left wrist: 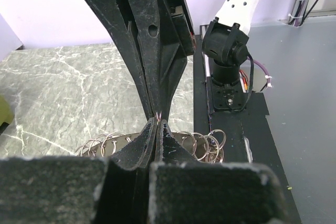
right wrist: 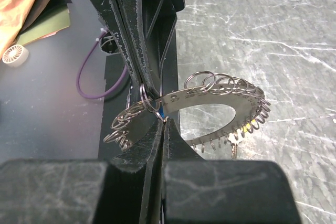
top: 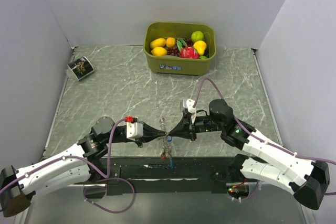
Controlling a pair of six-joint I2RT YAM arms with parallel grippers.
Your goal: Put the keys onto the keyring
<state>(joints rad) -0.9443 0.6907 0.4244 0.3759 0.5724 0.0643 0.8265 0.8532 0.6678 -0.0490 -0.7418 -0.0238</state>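
Where the two arms meet tip to tip above the front of the desk (top: 115, 93), one keyring (right wrist: 210, 98) hangs clear of the marble top. The left fingers (left wrist: 149, 140) are pressed closed, and so are the right fingers (right wrist: 152, 148). The two pairs touch nose to nose right at the ring's flat metal band, and which pair actually pinches it cannot be told. More than a dozen small wire loops are threaded along that band. One small silver key (right wrist: 234, 148) dangles from its lower edge, and other keys cannot be counted. At the far edge stands one green tub (top: 181, 66) of toy fruit, and one small dark packet (top: 80, 68) lies at the far left.
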